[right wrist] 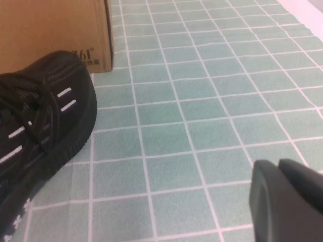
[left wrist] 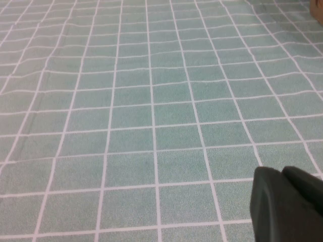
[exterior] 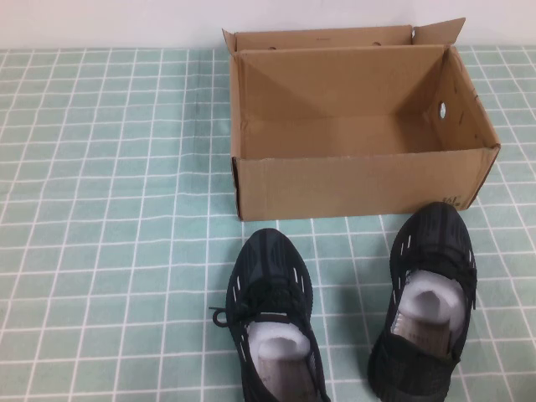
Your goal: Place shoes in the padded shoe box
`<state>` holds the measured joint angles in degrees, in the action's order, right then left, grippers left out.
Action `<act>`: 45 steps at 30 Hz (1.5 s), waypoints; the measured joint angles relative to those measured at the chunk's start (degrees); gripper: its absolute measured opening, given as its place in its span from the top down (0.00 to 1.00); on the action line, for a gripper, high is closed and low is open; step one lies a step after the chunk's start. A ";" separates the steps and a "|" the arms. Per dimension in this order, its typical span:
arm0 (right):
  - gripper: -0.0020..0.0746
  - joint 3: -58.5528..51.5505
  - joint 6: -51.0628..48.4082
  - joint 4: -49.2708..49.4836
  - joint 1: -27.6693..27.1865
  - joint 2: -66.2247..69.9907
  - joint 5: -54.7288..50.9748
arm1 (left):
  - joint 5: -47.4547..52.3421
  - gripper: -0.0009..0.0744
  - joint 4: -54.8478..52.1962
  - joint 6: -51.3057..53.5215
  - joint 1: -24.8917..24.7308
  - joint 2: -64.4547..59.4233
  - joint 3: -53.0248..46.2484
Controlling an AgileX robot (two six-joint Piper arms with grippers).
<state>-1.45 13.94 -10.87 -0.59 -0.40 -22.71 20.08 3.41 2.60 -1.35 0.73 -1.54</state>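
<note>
Left gripper (left wrist: 285,201) clenched with nothing in it, seen only in its own wrist view as a dark tip over bare green-and-white checked cloth (left wrist: 151,101) covering the worktop; no task item near it. Right gripper (right wrist: 287,199) likewise clenched and empty, hovering over the cloth just beside the toe of the right shoe (right wrist: 40,131), not touching it. Neither arm appears in the high view. Padded shoe box (exterior: 360,180) sits open-topped at the far centre-right of the worktop, brown corrugated cardboard, flaps standing up along the far edge, interior empty of shoes, one small round hole in the right wall, small dark print at the near right corner. Both black knit sneakers stand on the cloth in front of the box, toes pointing toward it. Left shoe (exterior: 272,276) lies near centre, toe a little short of the box's near wall, laces loose with one end trailing out to the left, white paper stuffing (exterior: 280,339) in the opening. Right shoe (exterior: 431,251) lies at the near right, toe just beside the box's near right corner, white dash marks along its side, white stuffing visible. The shoes are well apart from each other.
</note>
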 joint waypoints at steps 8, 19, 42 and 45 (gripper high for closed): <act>0.98 0.00 0.00 0.00 0.00 0.00 0.00 | 0.00 0.99 0.00 0.00 0.00 0.00 0.00; 0.98 0.00 0.00 0.00 0.00 0.00 0.00 | 0.00 0.99 0.00 0.00 0.00 0.00 0.00; 0.98 0.00 0.00 0.00 0.00 0.00 16.14 | -6.59 0.99 5.54 -0.36 0.00 0.00 -0.04; 0.98 0.00 0.00 0.00 0.00 0.00 23.64 | -13.56 0.99 8.85 -0.36 0.00 0.00 -0.04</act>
<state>-1.45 13.94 -10.87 -0.59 -0.40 0.92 6.52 12.26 2.24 -1.35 0.73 -1.58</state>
